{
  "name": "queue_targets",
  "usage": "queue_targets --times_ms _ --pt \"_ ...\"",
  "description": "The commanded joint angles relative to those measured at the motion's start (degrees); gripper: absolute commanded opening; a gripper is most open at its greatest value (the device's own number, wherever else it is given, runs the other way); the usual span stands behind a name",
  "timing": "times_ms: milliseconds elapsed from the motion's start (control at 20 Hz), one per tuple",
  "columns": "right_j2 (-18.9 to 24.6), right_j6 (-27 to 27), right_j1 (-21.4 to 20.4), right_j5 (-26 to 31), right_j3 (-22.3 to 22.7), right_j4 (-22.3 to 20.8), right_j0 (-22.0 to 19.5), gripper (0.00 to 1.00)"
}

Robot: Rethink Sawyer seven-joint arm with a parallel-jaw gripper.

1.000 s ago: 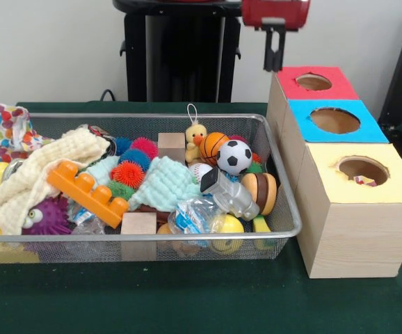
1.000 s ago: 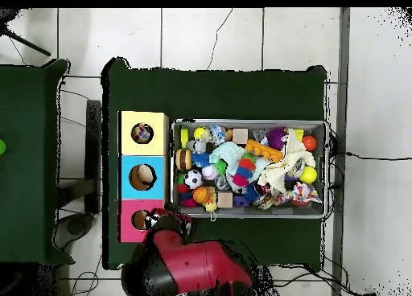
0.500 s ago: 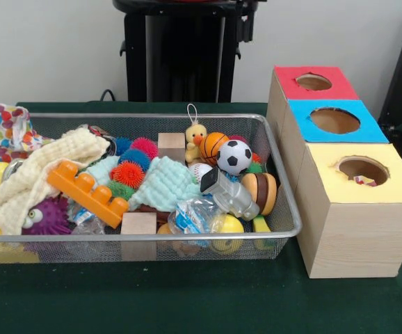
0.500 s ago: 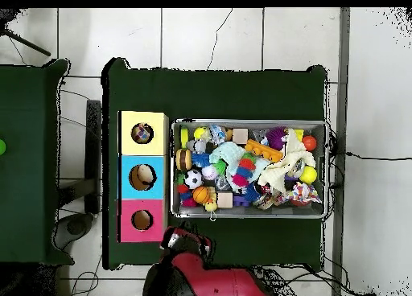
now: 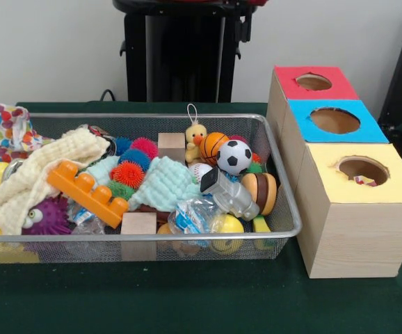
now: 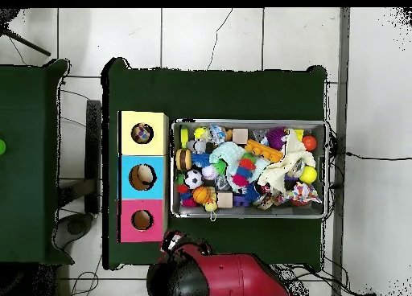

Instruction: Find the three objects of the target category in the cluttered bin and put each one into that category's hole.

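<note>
Red hole has no arm over it now. The arm has pulled back toward the table edge. Gripper: can't tell if open or shut. Prob. one drop done. Bin is full of toys, e.g. soccer ball.

No readable text, labels or numbers — toys, boxes, bin all unmarked

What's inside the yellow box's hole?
Through the hole of the yellow box something multicoloured shows low down, also in the overhead view. What it is, and the rest of the inside, is hidden.
</note>
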Motion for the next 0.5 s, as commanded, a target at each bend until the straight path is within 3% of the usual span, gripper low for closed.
queue_targets --times_ms 50,300,500 --pt "2.94 -0.96 3.66 4.43 -4.08 0.18 -0.04 0.00" --pt "1.91 -0.11 4.58 6.42 -5.51 -0.27 1.40 0.00" --pt "3.08 -1.51 4.44 5.69 -5.37 0.47 -0.07 0.00"
